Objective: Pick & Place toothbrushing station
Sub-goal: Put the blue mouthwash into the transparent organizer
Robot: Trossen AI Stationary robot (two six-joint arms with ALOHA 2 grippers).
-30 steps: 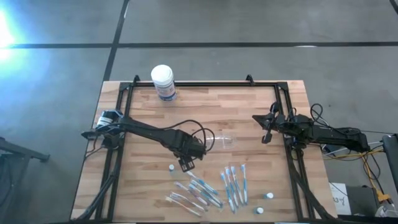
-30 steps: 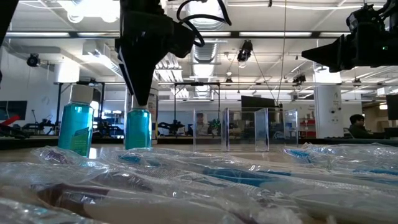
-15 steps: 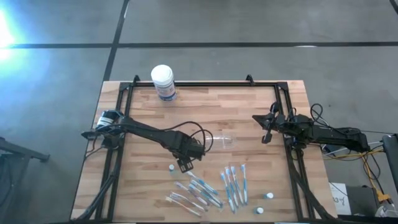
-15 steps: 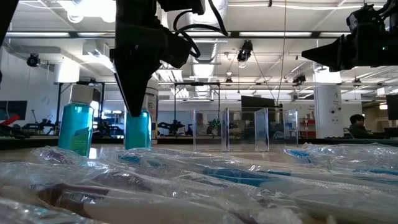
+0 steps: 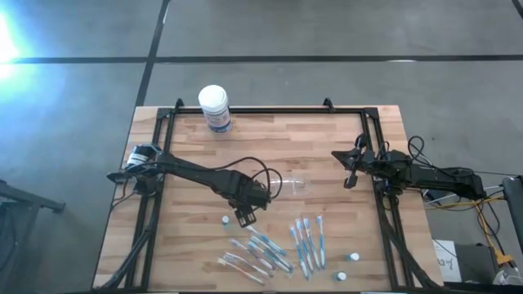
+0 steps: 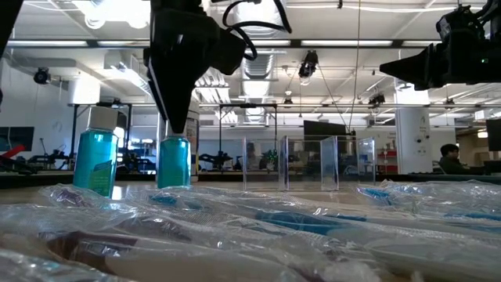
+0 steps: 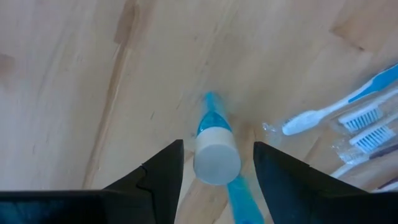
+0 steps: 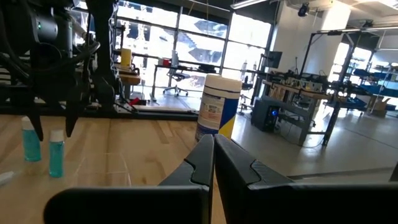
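The toothbrushing station (image 5: pixel 292 184), a small clear plastic holder, stands on its base mid-table (image 6: pixel 305 163), with no gripper on it. Just to its left and nearer the front, my left gripper (image 5: pixel 244 215) points straight down, open. A small blue bottle with a white cap (image 7: pixel 216 155) stands upright under it. In the left wrist view the fingers (image 7: pixel 217 148) stand on either side of the cap without touching it. In the low view their tips (image 6: pixel 178 125) hang just above that bottle (image 6: pixel 174 160). My right gripper (image 5: pixel 350 169) waits shut at the table's right edge (image 8: pixel 212 146).
A second blue bottle (image 5: pixel 225 220) stands just left of my left gripper (image 6: pixel 95 160). Wrapped toothbrushes (image 5: pixel 278 245) lie spread toward the front edge, with two more small bottles (image 5: pixel 353 257) at the front right. A white tub with a blue label (image 5: pixel 214 106) stands at the far left.
My left gripper dipped a little over the bottle's cap half a second ago and has come back up. It stands now as it did a second ago.
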